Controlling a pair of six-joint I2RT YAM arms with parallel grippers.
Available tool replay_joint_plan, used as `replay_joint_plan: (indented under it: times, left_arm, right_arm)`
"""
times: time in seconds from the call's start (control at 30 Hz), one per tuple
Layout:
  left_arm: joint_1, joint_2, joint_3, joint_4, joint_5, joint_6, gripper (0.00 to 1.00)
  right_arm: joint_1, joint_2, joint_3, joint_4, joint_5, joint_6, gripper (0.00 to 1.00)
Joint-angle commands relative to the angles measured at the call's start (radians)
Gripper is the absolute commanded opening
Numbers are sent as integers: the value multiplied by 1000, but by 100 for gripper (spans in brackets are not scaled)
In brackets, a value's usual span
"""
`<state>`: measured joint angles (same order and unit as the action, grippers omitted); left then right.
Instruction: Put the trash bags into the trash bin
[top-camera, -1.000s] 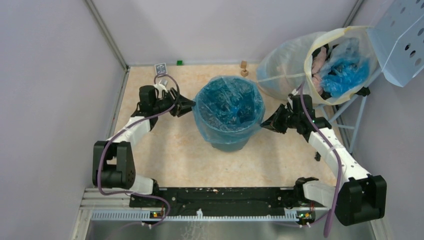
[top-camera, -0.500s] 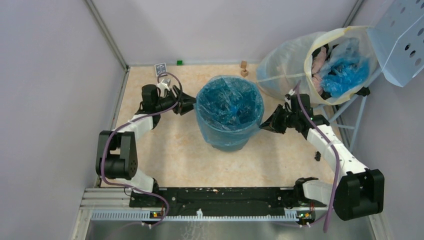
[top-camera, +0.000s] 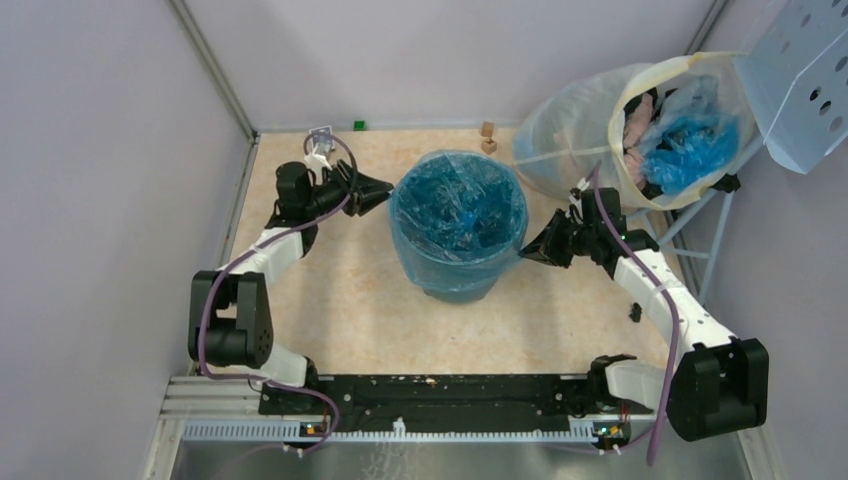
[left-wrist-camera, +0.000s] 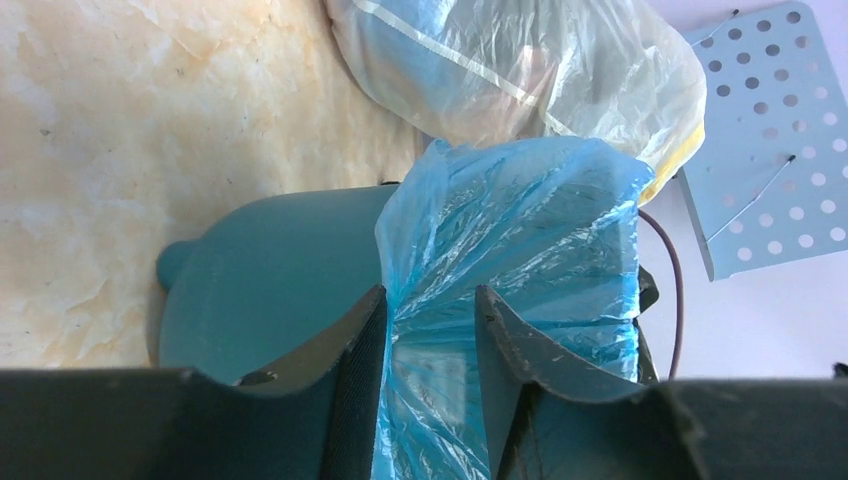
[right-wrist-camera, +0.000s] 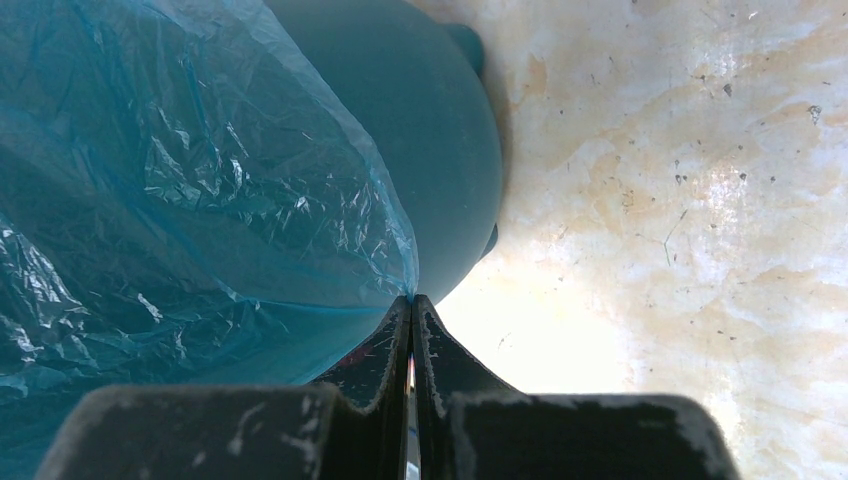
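Observation:
The dark-teal trash bin (top-camera: 455, 287) stands mid-table, lined with the light-blue trash bag (top-camera: 460, 210), whose edge is folded over the rim. My left gripper (top-camera: 383, 190) is at the bin's left rim. In the left wrist view its fingers (left-wrist-camera: 350, 340) stand apart with the bag's film (left-wrist-camera: 520, 220) between them, beside the bin wall (left-wrist-camera: 280, 260). My right gripper (top-camera: 528, 252) is at the bin's right side. In the right wrist view it (right-wrist-camera: 413, 300) is shut, pinching a corner of the bag (right-wrist-camera: 180, 180) next to the bin (right-wrist-camera: 430, 130).
A large cloudy-white sack (top-camera: 570, 130) with a cream rim lies at the back right, holding blue plastic and cloth. A pale-blue perforated panel (top-camera: 805, 80) hangs above it on a stand. Small wooden blocks (top-camera: 488, 136), a green block (top-camera: 358, 125) and a card (top-camera: 320, 135) sit by the back wall.
My left gripper has moved toward the back along the bin's left rim, and its arm has swung with it. The right gripper has shifted only slightly.

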<state>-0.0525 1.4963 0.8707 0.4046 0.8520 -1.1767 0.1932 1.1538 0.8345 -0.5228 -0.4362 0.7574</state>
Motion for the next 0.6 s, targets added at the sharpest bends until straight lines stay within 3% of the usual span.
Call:
replay_joint_plan:
  times: [0.0, 0.1, 0.33, 0.47, 0.57]
  left_arm:
    - [-16, 40, 46, 23, 15, 16, 42]
    - [-36, 58, 63, -18, 14, 54, 38]
    - [-52, 88, 68, -107, -22, 152, 13]
    - [-54, 118, 54, -104, -18, 165, 13]
    - [-59, 139, 44, -97, -11, 166, 21]
  right_arm:
    - [-8, -4, 46, 24, -13, -20, 0]
    - [-8, 1, 49, 24, -12, -20, 0]
    - [-8, 6, 55, 17, -7, -26, 0]
    - [-8, 3, 51, 12, 0, -39, 0]
    - [-8, 4, 45, 6, 0, -40, 0]
